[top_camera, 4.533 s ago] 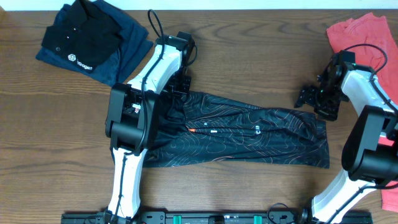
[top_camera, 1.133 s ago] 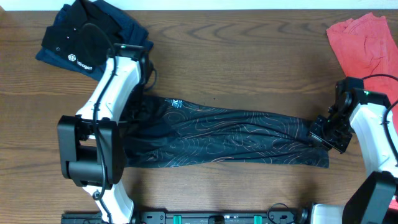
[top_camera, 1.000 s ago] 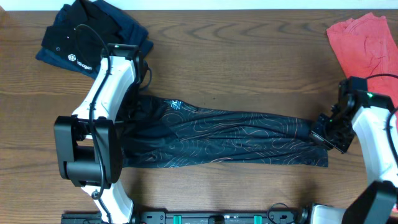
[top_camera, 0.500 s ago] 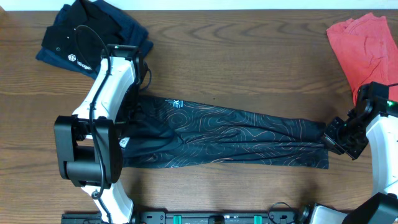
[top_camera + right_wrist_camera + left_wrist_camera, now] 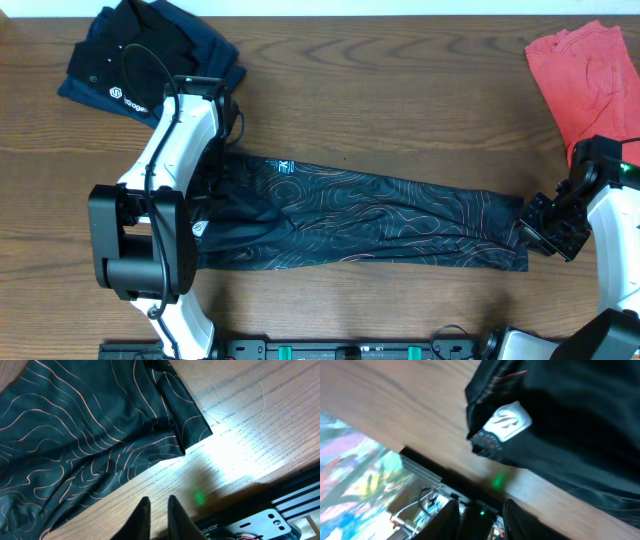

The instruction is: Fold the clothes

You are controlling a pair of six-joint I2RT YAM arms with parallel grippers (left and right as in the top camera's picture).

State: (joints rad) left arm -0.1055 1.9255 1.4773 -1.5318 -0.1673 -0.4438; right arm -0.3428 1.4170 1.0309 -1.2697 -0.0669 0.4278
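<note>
The black jersey [image 5: 370,225] is laid out as a long, narrow band across the middle of the counter [image 5: 400,110], running from the left arm to the right arm. Compared with a second ago, the band is little changed in shape, and its right end still reaches about as far right.

Both ends have just been let go. The left pincer [image 5: 479,505] is seen spread, with nothing between its fingers, and it is held just off the jersey's left end. A white label [image 5: 506,421] is now exposed there, which was not visible a second ago. The right pincer [image 5: 157,499] is parted only a little and grips nothing. It has been drawn back off the cloth and hangs over bare wood just beside the jersey's right corner, where a second ago it was set on that end.

From this, the stretching and smoothing of the band is judged finished, and the lengthwise folding appears done. The crosswise folds are judged still to be made, so fresh grips on the ends are likely to be needed. The black polo [image 5: 130,70] and the coral garment [image 5: 585,70] lie well apart at the far corners.
</note>
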